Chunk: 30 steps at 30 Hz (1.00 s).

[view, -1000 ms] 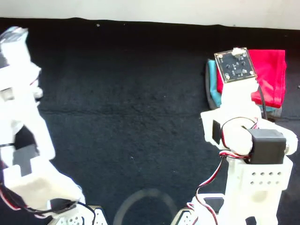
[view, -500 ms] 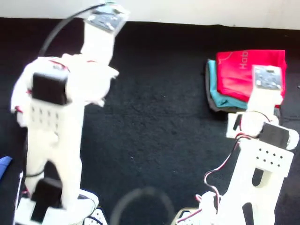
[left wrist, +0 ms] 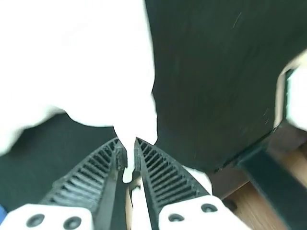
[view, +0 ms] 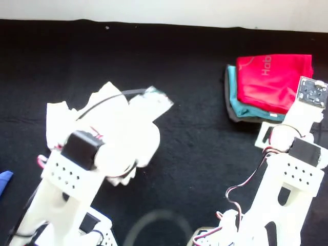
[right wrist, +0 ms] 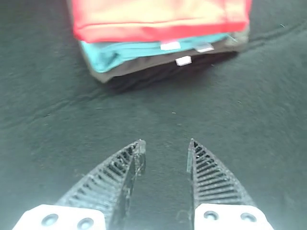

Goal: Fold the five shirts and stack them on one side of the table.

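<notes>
A folded stack (view: 269,84) lies at the table's right: a red shirt (view: 274,79) on top, a teal one (view: 237,105) under it, a dark one lowest. In the right wrist view the stack (right wrist: 158,36) lies just beyond my right gripper (right wrist: 165,146), which is open over bare black cloth with nothing between its fingers. My left gripper (left wrist: 127,143) is shut on a fold of a white shirt (left wrist: 91,62) that hangs from it. From above, that white shirt (view: 55,122) shows beside the left arm (view: 102,148) at the front left.
The black table cover (view: 195,77) spans the view. A small blue thing (view: 4,180) peeks in at the left edge. The table's edge (left wrist: 249,160) and wooden floor (left wrist: 288,172) show past the left gripper. The right arm (view: 294,169) stands at the front right.
The left arm swung from the far left and back toward the front centre, carrying white cloth. The right arm drew back off the stack, toward the right edge.
</notes>
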Each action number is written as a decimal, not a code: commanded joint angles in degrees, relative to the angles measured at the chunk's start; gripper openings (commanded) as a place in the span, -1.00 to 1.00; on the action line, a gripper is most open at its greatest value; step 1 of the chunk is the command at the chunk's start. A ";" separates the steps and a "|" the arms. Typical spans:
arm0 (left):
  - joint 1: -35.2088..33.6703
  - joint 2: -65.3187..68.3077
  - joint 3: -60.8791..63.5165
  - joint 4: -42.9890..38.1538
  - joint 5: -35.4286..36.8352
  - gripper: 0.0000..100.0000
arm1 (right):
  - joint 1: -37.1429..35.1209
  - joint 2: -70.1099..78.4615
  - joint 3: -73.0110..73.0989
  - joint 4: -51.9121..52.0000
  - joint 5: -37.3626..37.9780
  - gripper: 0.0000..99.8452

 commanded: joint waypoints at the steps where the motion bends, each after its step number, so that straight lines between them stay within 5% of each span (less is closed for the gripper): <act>1: -11.74 -5.93 11.65 0.18 -7.30 -0.98 | -5.32 -0.48 -2.59 -0.48 -0.88 -0.70; 8: -44.44 -7.34 17.36 -2.73 -22.42 -0.98 | -16.92 6.90 -6.90 -0.48 -1.05 -0.70; 12: -56.13 -7.25 20.09 -7.91 -28.57 -0.98 | -23.96 17.98 -17.63 0.40 -5.89 -0.67; 23: -64.40 -7.25 26.33 -12.22 -30.77 -0.98 | -52.44 52.18 -55.43 2.42 -15.03 -0.51; 30: -67.21 -7.34 26.33 -12.13 -30.86 -0.98 | -60.00 70.81 -69.05 -2.86 -22.07 -0.51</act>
